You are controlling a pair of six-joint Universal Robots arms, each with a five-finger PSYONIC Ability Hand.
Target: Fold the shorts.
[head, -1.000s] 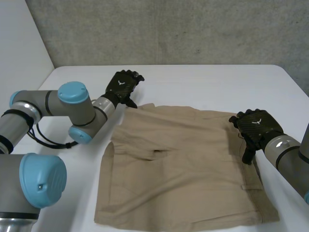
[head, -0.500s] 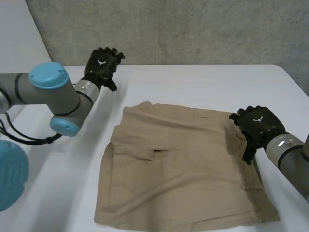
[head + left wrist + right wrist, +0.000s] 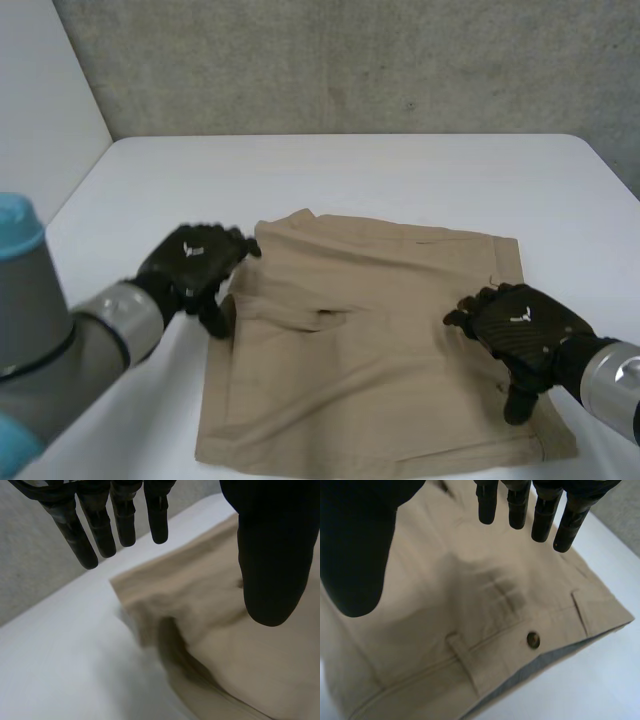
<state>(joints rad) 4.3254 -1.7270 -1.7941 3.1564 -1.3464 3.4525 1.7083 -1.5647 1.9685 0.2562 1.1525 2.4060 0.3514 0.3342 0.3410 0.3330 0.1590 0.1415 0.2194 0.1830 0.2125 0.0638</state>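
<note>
Head view: since half-second ago, left hand (image 3: 195, 262) swung from far table (image 3: 400, 170) corner down to shorts (image 3: 380, 330) left edge; right hand (image 3: 522, 328) drew nearer over right end. Shorts flat, mid-table.
Left wrist view: fingers (image 3: 75, 535) straight, empty, poised over hem corner (image 3: 122, 582), likely for pinch.
Right wrist view: fingers (image 3: 542, 520) straight, empty, above waistband (image 3: 495, 665) near button (image 3: 533, 639), likely for matching grab.

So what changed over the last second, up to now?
The left hand swung away past the far corner of the tan fabric shorts, then came back toward the robot to their left edge. The right hand moved from the far right corner nearer, over the waistband side. Both hands are open and hold nothing. The shorts stayed flat in place on the white table.
</note>
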